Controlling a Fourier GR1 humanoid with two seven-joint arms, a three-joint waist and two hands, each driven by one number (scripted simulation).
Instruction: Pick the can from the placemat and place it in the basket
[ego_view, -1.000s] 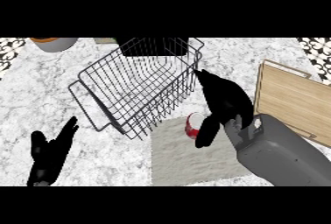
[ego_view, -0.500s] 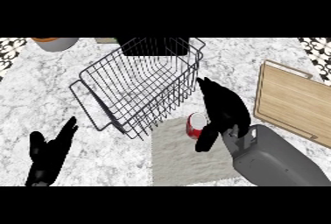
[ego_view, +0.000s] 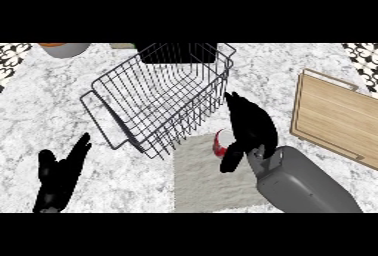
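Right hand (ego_view: 252, 126) at one can (ego_view: 219, 142), one basket (ego_view: 162, 95) near

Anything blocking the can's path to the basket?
No separate object. Only the basket's own wire side wall stands between it and the can, on the placemat beside that wall, partly under the right robot hand.

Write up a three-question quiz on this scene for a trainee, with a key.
1. True or false: the can already lies inside the basket.
2. What lies near the view's right edge? A a plate; B a wooden cutting board; C a kettle.
3. Fill in: the hand right beside the can is the robot's ____ one.

Key: 1 false, it stands on the placemat; 2 B; 3 right.
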